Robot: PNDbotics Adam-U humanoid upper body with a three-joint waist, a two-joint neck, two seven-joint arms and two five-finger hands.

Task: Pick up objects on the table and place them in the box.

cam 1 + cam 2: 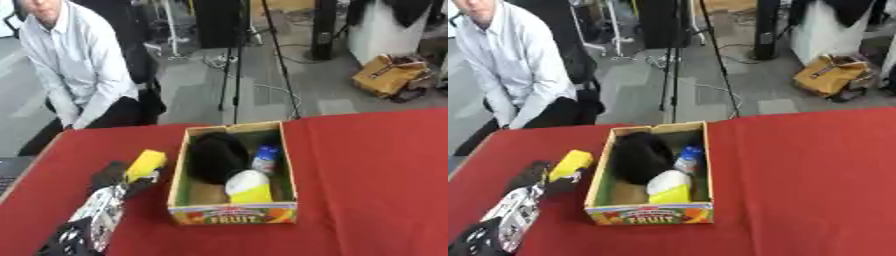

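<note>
**One yellow block at my open left hand, beside the box**

One yellow block (145, 165) sat on the table at my left hand (118, 176), my dark fingers open at its lower end, just off the left wall of the fruit box (233, 214). The block tilted up toward the box's far left corner. Inside the box lay a black rounded thing (216, 156) at the left, a small blue-and-white bottle (265, 158) at the right, and a white-and-yellow item (249, 186) near the front wall. The box stood on the red table (376, 170).

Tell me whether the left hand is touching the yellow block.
Touching. In the left eye view, the left hand has its fingers open at the yellow block, beside the fruit box.
</note>
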